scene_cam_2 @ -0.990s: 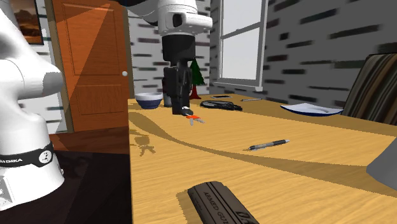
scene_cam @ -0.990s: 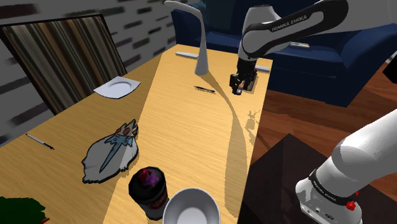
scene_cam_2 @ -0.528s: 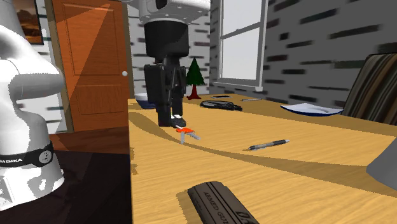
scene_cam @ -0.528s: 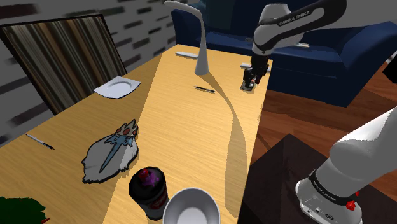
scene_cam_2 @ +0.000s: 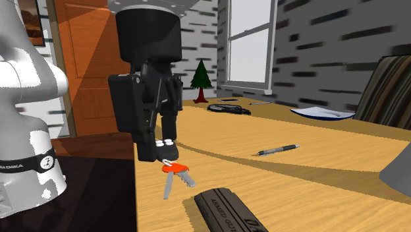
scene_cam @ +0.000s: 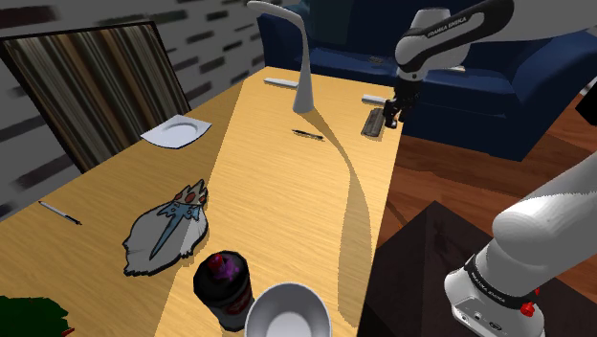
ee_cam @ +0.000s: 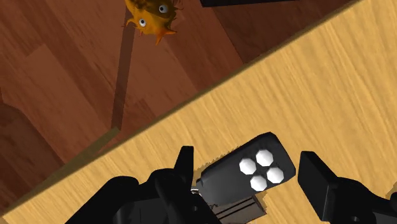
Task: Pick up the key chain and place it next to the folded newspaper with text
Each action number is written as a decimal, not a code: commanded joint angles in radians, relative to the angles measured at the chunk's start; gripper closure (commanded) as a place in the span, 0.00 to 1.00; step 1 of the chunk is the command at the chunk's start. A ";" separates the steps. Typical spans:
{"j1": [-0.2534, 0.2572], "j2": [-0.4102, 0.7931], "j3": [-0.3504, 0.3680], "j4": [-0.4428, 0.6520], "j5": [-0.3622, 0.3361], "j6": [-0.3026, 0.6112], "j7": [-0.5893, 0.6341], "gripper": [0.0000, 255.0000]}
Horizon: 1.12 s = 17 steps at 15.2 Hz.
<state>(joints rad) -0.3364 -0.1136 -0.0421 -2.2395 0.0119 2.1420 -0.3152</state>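
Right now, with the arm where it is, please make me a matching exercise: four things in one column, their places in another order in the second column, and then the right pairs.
Things:
1. key chain
2. pen
3. plate
4. orange toy

Places:
A. on the floor
B. next to the chair
C. hanging from the gripper
D. next to the lamp

Pairs: 1-C, 2-D, 3-B, 4-A.
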 commanded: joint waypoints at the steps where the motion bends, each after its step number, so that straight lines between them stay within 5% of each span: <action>1: -0.002 0.012 -0.003 -0.014 0.000 0.026 -0.007 1.00; 17: -0.002 0.088 -0.004 -0.083 0.006 0.171 -0.013 1.00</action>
<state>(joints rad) -0.3383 -0.0259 -0.0458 -2.3223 0.0184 2.3122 -0.3280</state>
